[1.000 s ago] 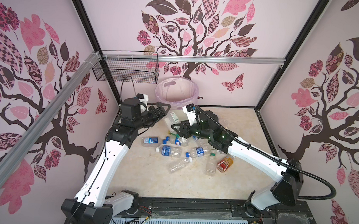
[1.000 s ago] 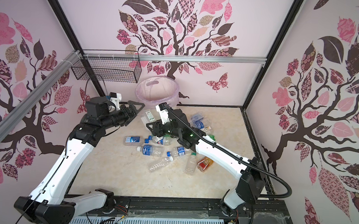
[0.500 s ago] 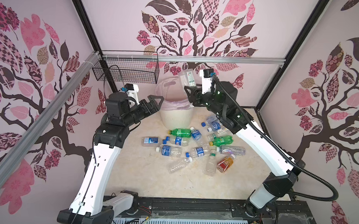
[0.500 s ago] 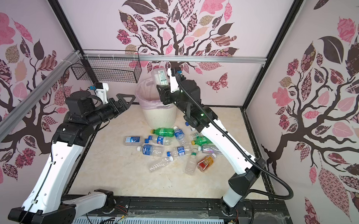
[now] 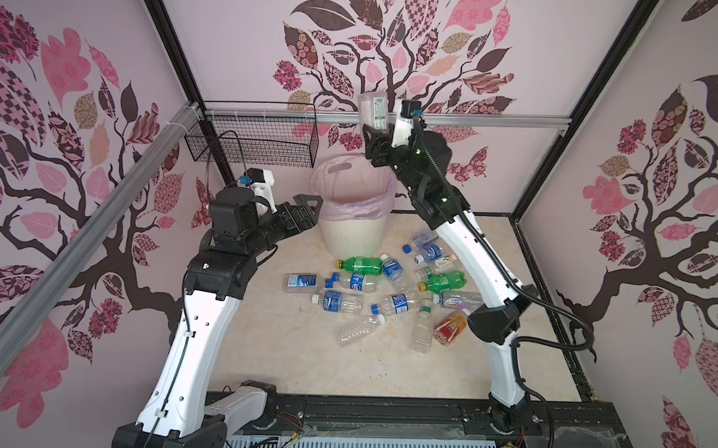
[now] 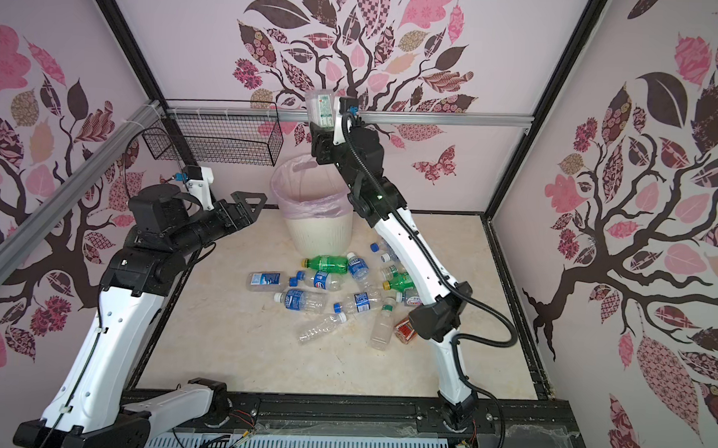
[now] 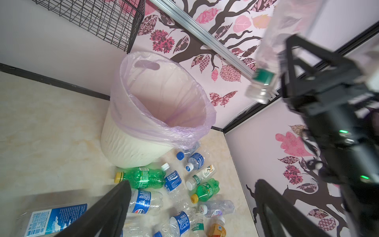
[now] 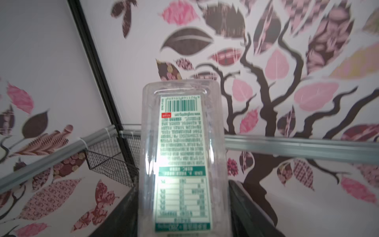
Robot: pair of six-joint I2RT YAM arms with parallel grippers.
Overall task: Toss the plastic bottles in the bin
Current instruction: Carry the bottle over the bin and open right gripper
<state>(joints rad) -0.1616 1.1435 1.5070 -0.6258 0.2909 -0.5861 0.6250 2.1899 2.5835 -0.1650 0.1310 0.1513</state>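
Cream-white ribbed plastic forms the bin (image 5: 350, 237), which stands upright at the back of the beige floor (image 5: 301, 355). It is lined with a translucent pale pink bag (image 7: 164, 131) folded over its rim. From the left wrist view only the liner's inner walls show inside it (the very bottom is out of sight).

The right gripper (image 5: 378, 136) is raised high and points roughly level, appearing over the bin's right rim in both top views. A clear bottle (image 5: 372, 109) stands between its jaws, base up and neck down, with its green-and-white label toward the wrist camera. The bottle sits in the gap between the two black fingers (image 8: 246, 213). The frames are blurred there, so I cannot tell whether the jaws press on it or stand clear of it.

The left gripper (image 5: 310, 213) hovers just left of the bin at about rim height, jaws spread wide with nothing between them.

The other plastic bottles (image 5: 399, 303) lie scattered on the floor in front of the bin and to its right. A green bottle (image 5: 359, 264) with a yellow cap lies on its side just beside the bin's base. A second green bottle (image 5: 444, 282) lies further right, and an orange-red labelled bottle (image 5: 450, 327) sits toward the front right. Most of the others are clear with blue labels.

A black wire basket (image 5: 261, 144) hangs on the back wall, up and to the left of the bin and apart from it.
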